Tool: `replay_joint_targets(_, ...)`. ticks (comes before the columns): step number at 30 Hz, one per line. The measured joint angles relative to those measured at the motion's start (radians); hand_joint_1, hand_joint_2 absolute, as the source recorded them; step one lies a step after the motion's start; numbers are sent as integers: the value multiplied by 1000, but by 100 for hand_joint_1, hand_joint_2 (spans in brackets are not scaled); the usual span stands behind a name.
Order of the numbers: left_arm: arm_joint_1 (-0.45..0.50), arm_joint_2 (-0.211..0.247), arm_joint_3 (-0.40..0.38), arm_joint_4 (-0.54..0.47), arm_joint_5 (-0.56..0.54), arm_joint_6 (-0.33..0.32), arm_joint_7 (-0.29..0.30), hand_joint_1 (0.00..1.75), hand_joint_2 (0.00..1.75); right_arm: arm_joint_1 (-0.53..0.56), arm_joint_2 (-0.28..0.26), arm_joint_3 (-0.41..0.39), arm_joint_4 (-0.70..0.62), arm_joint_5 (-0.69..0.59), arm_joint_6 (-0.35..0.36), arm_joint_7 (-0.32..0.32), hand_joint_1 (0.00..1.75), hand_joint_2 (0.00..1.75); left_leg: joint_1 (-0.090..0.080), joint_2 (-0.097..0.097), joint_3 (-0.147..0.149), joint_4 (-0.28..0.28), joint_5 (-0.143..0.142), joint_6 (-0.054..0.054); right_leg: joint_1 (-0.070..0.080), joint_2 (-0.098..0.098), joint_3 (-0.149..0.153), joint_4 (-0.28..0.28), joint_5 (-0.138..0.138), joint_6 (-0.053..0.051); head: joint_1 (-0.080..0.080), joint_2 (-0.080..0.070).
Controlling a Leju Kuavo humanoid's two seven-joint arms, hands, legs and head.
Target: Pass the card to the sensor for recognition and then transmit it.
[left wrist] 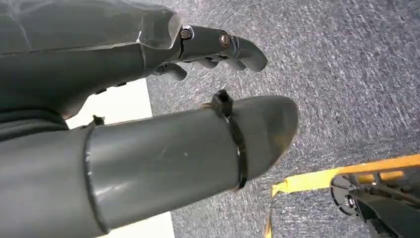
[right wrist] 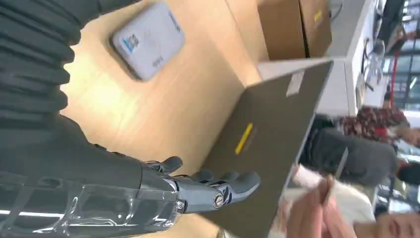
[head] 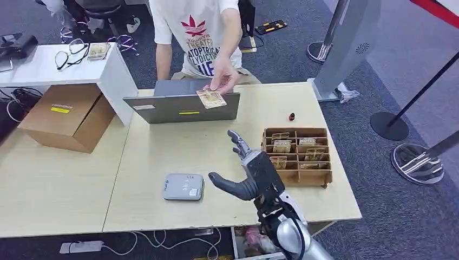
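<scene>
A person across the table holds a tan card in a hand just above the lid of a grey laptop. The sensor, a flat grey box, lies on the wooden table near its front edge; the right wrist view has it as sensor. My right hand hovers above the table between the sensor and the card box, fingers spread and pointing toward the laptop, holding nothing. The right hand is well short of the laptop lid. My left hand hangs over grey carpet, empty.
A wooden compartment box with several cards stands right of my right hand. A small dark object lies behind it. A cardboard box and a white table with glasses are at the left. Stanchion bases stand at the right.
</scene>
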Motion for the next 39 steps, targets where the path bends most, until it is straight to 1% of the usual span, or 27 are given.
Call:
replay_joint_targets(6, 0, 12, 0, 0, -7, -22, -8, 0, 0, 8, 10, -47, -3, 153, -56, -56, 0, 175, 0, 0, 0, 0, 0, 0, 0, 0, 0, 0, 0, 0, 0, 0)
replay_joint_targets(11, -2, 17, 0, 0, -8, -35, -9, 0, 0, -21, 34, -58, 24, 341, -164, -127, 0, 175, 0, 1, 0, 0, 0, 0, 0, 0, 0, 0, 0, 0, 0, 0)
replay_joint_targets(17, -6, 23, 0, 0, -6, -52, -7, 0, 0, -111, 72, -57, 124, 419, -250, -191, 0, 175, 0, 0, 0, 0, 1, -1, 0, 1, 0, 1, 0, 0, 0, 0)
replay_joint_targets(19, -7, 25, 0, 0, -7, -56, -7, 0, 0, -139, 85, -57, 157, 432, -268, -200, 0, 175, 0, 0, 0, 0, 1, 0, 0, 0, 0, 1, 0, 0, 0, 0)
replay_joint_targets(21, -8, 27, 0, 0, -12, -58, -11, 0, 0, -170, 97, -57, 199, 458, -302, -208, 0, 175, 0, 0, 0, 0, 1, 0, 0, 0, 0, 1, 0, 0, 0, 0)
replay_joint_targets(26, -9, 33, -2, 0, -37, -74, -24, 0, 0, -218, 106, -58, 292, 520, -373, -210, 0, 175, 0, 0, 0, 0, 1, 0, 0, 0, 0, 0, 0, 0, 0, 0)
replay_joint_targets(33, -9, 39, -7, 0, -56, -86, -30, 0, 0, -228, 123, -111, 367, 613, -379, -232, 0, 175, 0, 0, 0, 0, 1, 0, 0, 0, 0, 0, 0, 0, 0, 0)
replay_joint_targets(34, -9, 40, -7, 0, -58, -86, -30, 0, 0, -228, 126, -118, 373, 619, -380, -232, 5, 175, 0, 0, 0, 0, 1, 0, 0, 0, 0, 0, 0, 0, 0, 0)
replay_joint_targets(36, -9, 42, -7, 0, -60, -88, -30, 0, 0, -228, 129, -131, 382, 627, -380, -234, 54, 175, 0, 0, 0, 0, 1, 0, 0, 0, 0, 0, 0, 0, 0, 0)
replay_joint_targets(37, -9, 42, -7, 0, -61, -89, -30, 0, 0, -228, 130, -136, 385, 629, -380, -234, 134, 175, 0, 0, 0, 0, 1, 0, 0, 0, 0, 0, 0, 0, 0, 0)
replay_joint_targets(38, -9, 42, -8, 0, -63, -89, -30, 0, 0, -228, 131, -142, 388, 629, -380, -234, 148, 175, 0, 0, 0, 0, 1, 0, 0, 0, 0, 0, 0, 0, 0, 0)
replay_joint_targets(39, -9, 42, -8, 0, -64, -89, -30, 0, 0, -227, 131, -145, 389, 630, -380, -234, 150, 175, 0, 0, 0, 0, 1, 0, 0, 0, 0, 0, 0, 0, 0, 0)
